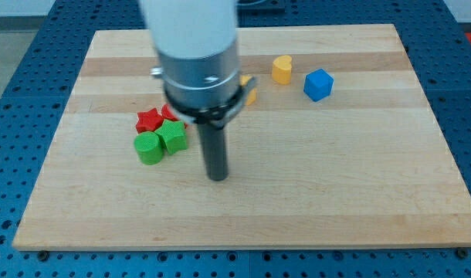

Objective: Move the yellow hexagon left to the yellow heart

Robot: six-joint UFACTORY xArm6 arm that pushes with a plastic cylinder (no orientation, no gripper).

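The yellow heart (282, 69) stands near the view's top, right of centre. The yellow hexagon (249, 90) is mostly hidden behind the arm's body; only a small yellow part shows, to the left of and slightly below the heart. My tip (217, 177) rests on the board in the middle, well below the hexagon and to the right of the green blocks.
A blue cube-like block (318, 84) sits right of the heart. A red star (149, 120), another red block (171, 114) partly hidden, a green star-like block (173, 137) and a green round block (149, 148) cluster at the left. The wooden board (359, 185) ends in edges on all sides.
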